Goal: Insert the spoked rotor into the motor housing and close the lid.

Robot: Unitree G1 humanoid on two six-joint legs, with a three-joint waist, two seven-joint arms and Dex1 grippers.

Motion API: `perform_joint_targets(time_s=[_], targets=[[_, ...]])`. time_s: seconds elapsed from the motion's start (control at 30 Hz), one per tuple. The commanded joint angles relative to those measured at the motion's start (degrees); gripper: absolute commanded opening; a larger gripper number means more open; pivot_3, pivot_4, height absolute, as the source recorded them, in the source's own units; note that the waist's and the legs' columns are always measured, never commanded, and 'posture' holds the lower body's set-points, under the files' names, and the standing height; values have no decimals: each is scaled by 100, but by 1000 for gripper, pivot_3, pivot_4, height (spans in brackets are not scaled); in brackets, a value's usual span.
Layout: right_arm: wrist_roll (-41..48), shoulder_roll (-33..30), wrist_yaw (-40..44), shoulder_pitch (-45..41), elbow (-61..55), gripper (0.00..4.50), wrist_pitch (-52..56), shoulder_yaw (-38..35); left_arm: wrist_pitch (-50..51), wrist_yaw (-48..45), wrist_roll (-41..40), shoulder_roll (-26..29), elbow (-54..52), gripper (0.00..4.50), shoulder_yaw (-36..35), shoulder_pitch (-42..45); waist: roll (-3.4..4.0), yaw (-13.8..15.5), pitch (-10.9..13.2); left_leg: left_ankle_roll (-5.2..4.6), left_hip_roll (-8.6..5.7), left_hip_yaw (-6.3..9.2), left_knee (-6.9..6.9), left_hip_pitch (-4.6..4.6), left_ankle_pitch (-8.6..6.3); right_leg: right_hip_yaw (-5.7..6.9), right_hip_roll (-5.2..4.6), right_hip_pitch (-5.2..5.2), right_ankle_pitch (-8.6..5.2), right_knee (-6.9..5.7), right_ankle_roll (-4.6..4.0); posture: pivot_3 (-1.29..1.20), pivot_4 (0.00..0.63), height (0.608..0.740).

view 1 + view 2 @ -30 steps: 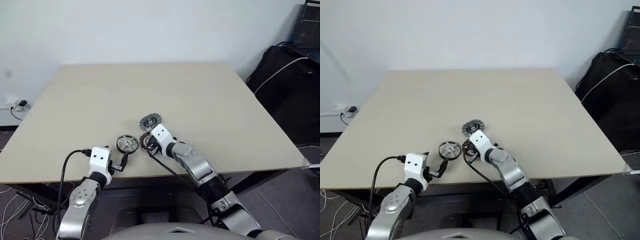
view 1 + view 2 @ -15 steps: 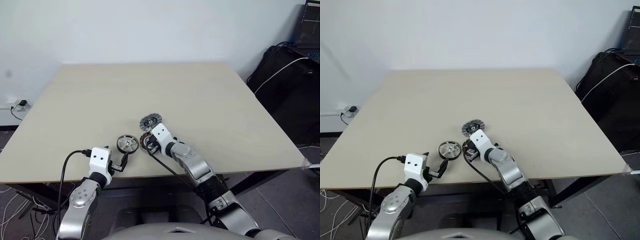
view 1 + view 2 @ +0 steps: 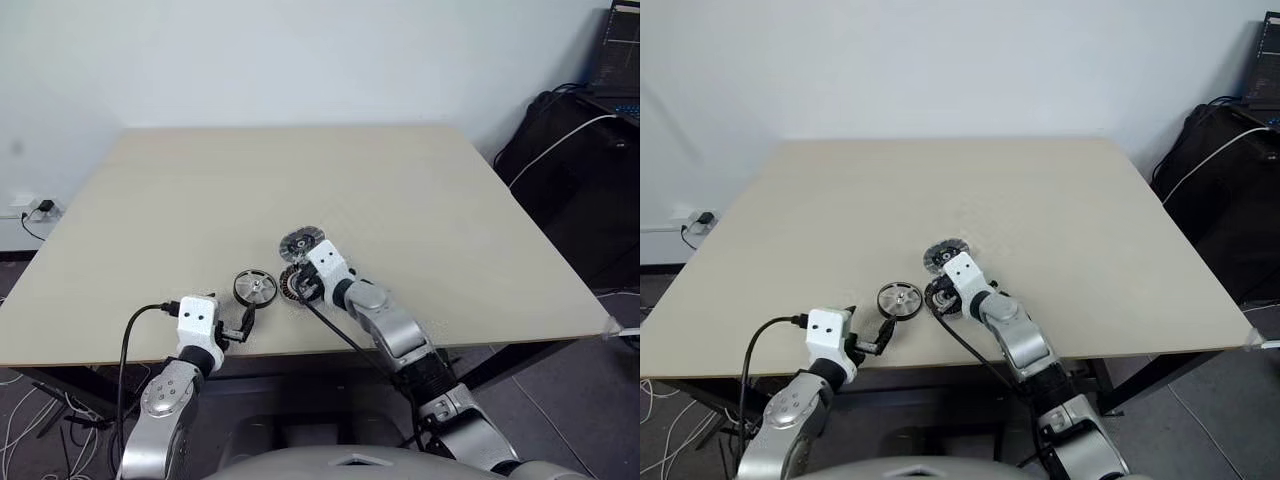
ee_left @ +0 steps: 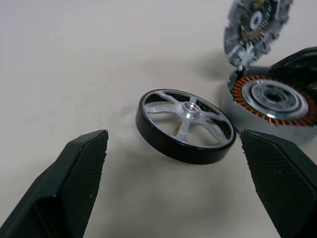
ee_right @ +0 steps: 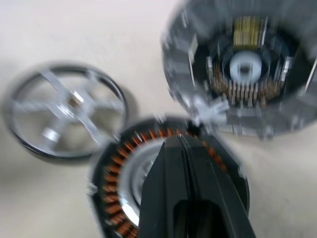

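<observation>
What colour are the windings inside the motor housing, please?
Copper-brown, ringing a silver hub in the motor housing; clearest in the left wrist view.

Near the table's (image 3: 420,200) front edge we list the rotor (image 3: 254,287) leftmost, the housing (image 4: 270,101) just beside it on the right, and the lid (image 3: 300,241) behind the housing, close against it.
</observation>
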State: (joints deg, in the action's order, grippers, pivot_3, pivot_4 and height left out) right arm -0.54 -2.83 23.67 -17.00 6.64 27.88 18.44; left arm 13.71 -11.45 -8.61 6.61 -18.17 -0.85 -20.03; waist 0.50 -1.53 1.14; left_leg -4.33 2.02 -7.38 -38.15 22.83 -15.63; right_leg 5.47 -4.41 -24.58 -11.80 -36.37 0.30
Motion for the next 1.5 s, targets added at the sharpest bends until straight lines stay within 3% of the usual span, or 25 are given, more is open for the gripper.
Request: perform_joint_targets(time_s=[0.03, 0.47, 1.0, 1.1, 1.4, 1.5], targets=[[259, -195, 218, 190, -811, 20, -4, -186, 365, 515, -392, -469, -124, 4500, -348, 134, -2, 22, 0, -1, 0, 0, 0, 0, -1, 0, -1, 1, 0, 1, 0, 0, 0, 740], [484, -744, 146, 756, -1800, 20, 498, -469, 1325, 425, -2004, -996, 465, 4500, -1148, 1033, -43, 35, 22, -8, -2, 5, -12, 1, -2, 17, 7, 7, 1, 1, 3, 0, 0, 740], [522, -707, -58, 725, -1795, 20, 566, -502, 2431, 843, -2718, -1239, 935, 4500, -1179, 1661, -61, 33, 26, -7, -2, 5, -18, 3, -1, 10, 22, 14, 3, 0, 6, 0, 0, 740], [509, -693, -72, 727, -1769, 0, 561, -492, 2563, 782, -3007, -1275, 878, 3919, -1223, 1635, -62, 34, 26, -6, -2, 5, -18, 3, 0, 9, 21, 14, 3, 0, 6, 0, 0, 740], [476, -678, -76, 699, -1673, 0, 557, -475, 2961, 1209, -3638, -1245, 650, 944, -1423, 1485, -68, 33, 23, -4, -2, 6, -19, 3, 1, 7, 19, 14, 3, -1, 5, 0, 0, 740], [459, -678, -81, 698, -1645, 0, 552, -475, 2964, 1359, -3745, -1224, 602, 422, -1476, 1401, -69, -2, 18, -4, -2, 4, -20, -11, 0, 5, 20, 21, 3, -2, 5, 0, 0, 740]])
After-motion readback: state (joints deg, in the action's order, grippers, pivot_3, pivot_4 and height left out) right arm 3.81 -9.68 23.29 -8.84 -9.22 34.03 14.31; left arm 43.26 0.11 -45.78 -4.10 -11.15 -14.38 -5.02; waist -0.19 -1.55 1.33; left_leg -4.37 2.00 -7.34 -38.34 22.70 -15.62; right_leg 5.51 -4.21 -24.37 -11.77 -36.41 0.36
